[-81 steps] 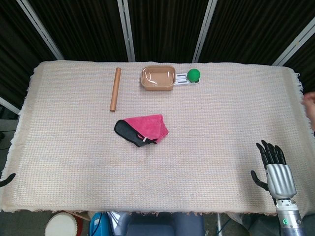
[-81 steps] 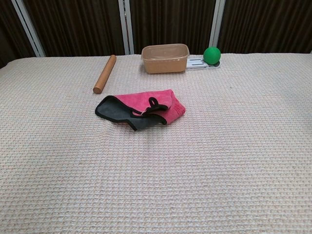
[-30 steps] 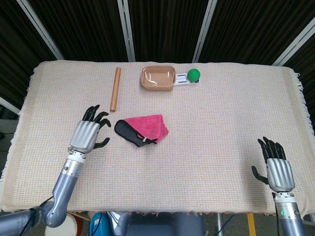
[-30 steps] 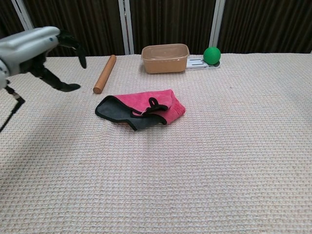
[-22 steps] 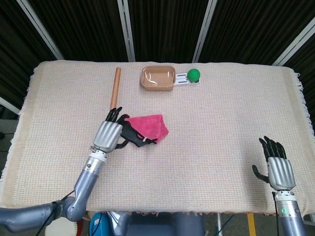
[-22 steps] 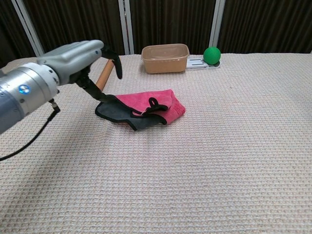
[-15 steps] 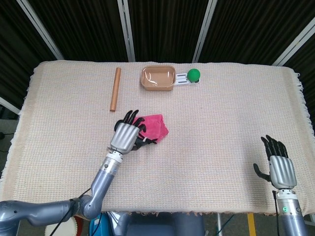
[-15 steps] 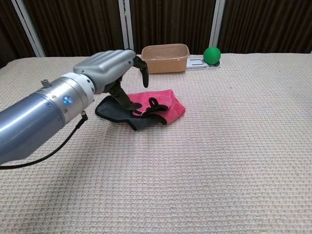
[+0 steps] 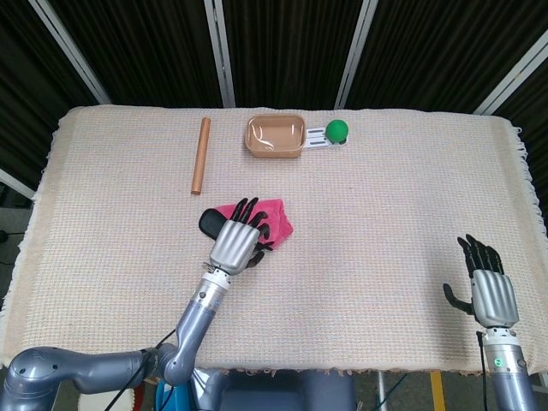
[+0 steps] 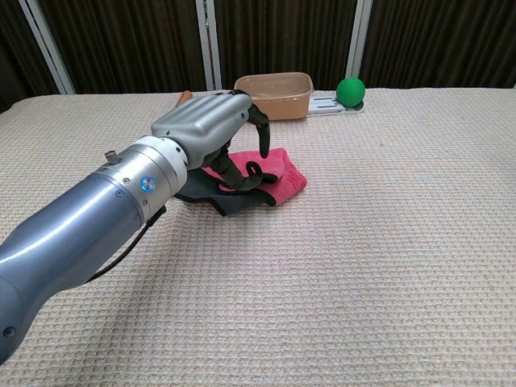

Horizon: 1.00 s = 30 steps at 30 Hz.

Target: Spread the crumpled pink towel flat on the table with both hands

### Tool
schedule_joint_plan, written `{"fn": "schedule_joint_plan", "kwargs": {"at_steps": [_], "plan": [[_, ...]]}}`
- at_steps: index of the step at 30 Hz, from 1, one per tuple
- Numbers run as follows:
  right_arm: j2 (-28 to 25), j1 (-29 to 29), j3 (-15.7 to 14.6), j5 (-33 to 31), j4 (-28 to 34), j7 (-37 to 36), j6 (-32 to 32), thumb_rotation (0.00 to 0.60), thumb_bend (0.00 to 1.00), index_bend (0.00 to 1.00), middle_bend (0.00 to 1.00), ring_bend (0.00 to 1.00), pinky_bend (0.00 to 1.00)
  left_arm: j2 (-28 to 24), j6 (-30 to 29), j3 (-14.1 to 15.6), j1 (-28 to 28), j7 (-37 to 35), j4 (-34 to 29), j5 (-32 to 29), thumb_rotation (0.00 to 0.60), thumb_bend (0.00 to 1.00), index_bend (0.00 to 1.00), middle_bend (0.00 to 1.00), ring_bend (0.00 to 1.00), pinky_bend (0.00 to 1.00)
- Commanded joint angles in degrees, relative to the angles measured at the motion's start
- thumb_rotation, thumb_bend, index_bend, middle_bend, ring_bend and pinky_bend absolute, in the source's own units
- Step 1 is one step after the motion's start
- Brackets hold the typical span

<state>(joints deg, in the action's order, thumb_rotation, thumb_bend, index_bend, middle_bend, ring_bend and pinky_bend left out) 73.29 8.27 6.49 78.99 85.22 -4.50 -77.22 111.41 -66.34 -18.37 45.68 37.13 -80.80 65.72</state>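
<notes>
Cloth-covered surface (image 9: 368, 223), with the crumpled pink towel (image 9: 276, 217) near its middle – just below the tan tub (image 9: 276, 136). Over the towel, left hand (image 9: 237, 241), fingers spread and empty. Well right of the towel, near the surface's corner – right hand (image 9: 487, 289), fingers apart, holding nothing.

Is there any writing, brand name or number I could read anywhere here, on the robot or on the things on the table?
None that can be read. The left arm carries only a small blue dot by the wrist, with no letters. The pink towel, wooden stick, plastic container and green ball show no print.
</notes>
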Motion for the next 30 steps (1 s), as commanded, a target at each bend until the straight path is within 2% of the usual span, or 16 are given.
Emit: {"fn": "schedule_joint_plan", "kwargs": {"at_steps": [1, 30], "plan": [[0.0, 0.0, -0.1, 0.2, 0.1, 0.0, -0.1, 0.600, 0.35, 0.00, 0.00, 0.00, 0.00, -0.1, -0.6, 0.5, -0.3, -0.5, 0.2, 0.4, 0.600, 0.36, 0.49, 0.25, 0.02, 0.06], [-0.2, 0.0, -0.1, -0.3, 1.0, 0.3, -0.2, 0.600, 0.35, 0.00, 0.00, 0.00, 0.00, -1.4, -1.2, 1.9, -1.1, -2.2, 0.2, -0.5, 0.600, 0.50, 0.55, 0.26, 0.02, 0.06]]}}
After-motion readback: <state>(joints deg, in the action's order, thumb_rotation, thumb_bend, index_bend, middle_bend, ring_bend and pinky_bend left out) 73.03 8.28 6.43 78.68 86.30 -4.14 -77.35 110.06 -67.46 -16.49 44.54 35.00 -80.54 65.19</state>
